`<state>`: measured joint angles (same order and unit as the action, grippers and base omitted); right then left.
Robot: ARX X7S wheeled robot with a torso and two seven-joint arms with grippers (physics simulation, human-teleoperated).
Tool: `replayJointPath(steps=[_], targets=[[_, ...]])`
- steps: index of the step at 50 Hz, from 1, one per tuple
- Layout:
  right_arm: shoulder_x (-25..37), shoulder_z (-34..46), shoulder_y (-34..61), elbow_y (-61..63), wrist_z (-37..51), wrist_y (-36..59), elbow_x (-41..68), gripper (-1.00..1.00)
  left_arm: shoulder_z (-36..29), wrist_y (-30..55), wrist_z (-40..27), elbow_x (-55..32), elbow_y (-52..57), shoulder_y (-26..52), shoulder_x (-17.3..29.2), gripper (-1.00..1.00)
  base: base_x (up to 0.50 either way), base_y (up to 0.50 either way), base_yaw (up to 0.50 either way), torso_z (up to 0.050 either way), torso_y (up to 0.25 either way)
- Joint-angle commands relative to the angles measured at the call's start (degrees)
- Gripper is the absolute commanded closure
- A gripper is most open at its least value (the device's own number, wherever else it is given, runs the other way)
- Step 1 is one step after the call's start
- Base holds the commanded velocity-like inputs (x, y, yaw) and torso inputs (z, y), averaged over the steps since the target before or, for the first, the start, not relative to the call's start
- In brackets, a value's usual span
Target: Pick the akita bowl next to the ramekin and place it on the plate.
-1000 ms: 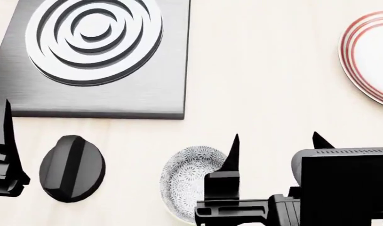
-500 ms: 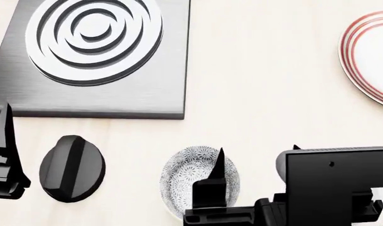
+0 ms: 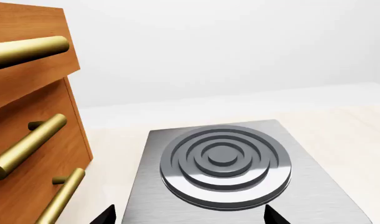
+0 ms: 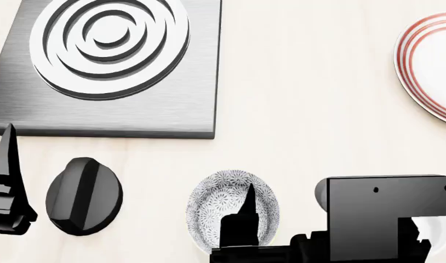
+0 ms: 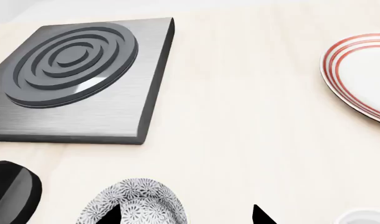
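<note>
The akita bowl (image 4: 221, 207), grey-and-white floral with a pale inside, stands on the pale counter near the front edge of the head view. The white ramekin (image 5: 364, 217) is to its right, mostly hidden in the head view behind the right wrist. My right gripper (image 5: 186, 215) is open: one fingertip (image 4: 246, 204) lies over the akita bowl (image 5: 140, 201), the other is outside its rim. The red-ringed plate (image 4: 430, 63) lies far right and further back, and shows again as the plate (image 5: 364, 74). My left gripper (image 3: 190, 216) is open over the burner slab, holding nothing.
A steel slab with a ringed burner (image 4: 109, 44) fills the back left. A black knob (image 4: 84, 195) sits left of the bowl. In the left wrist view a wooden cabinet with brass handles (image 3: 34, 140) stands beside the burner (image 3: 224, 163).
My right gripper has come down and to the left; its left finger, which stood at the bowl's right rim, now lies over the bowl. The left arm barely moved.
</note>
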<state>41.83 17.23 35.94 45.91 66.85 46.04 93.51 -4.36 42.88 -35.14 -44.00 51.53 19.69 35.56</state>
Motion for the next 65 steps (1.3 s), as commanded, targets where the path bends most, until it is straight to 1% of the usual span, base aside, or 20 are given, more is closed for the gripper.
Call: replayJointPath(steps=[1,65], targets=[[-1.78,-0.91,0.02,-1.14,-2.27,-0.73,-0.33,-1.00,1.11,-0.31,1.51,1.03,-0.32,-0.39,-1.11,-1.00,0.00,0.00,0.00,0.000,0.000],[-3.77,1.34,-5.66,-8.05,-10.57,-2.93,-7.71,-1.00,0.42,-1.82,0.70,0.90,-1.30,-0.77,-0.46,-1.00,0.00,0.00,0.00,0.000,0.000]])
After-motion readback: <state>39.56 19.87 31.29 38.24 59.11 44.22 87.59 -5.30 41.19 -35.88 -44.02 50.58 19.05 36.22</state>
